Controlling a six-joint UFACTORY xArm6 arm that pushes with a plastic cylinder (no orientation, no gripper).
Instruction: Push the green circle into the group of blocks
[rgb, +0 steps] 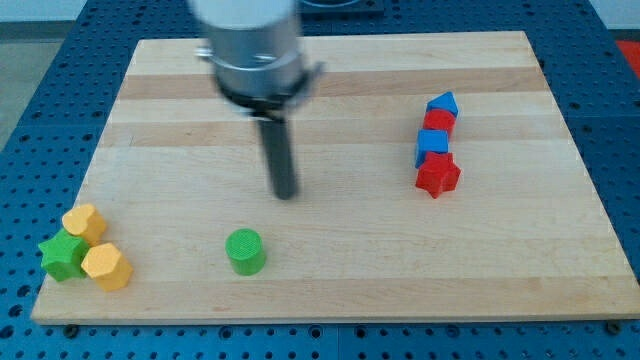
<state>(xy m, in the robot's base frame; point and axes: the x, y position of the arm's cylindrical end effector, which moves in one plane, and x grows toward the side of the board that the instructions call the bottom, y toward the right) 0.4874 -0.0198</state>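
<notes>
1. Green circle (245, 250) sits alone near the wooden board's (330, 80) bottom edge, left of centre.
2. My tip (286, 193) is a bare rod with no jaws, above the circle and slightly right, apart from it.
3. At the bottom left, a green star (62, 256) touches two yellow blocks (84, 222) (107, 267).
4. At the right, a blue triangular block (442, 103), a red block (439, 121), a blue cube (432, 145) and a red star (437, 175) form a touching column.

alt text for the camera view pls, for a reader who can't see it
My tip hangs above and to the right of the green circle, not touching it, on a wooden board. A green star and two yellow blocks cluster at bottom left; two blue and two red blocks line up at right.
</notes>
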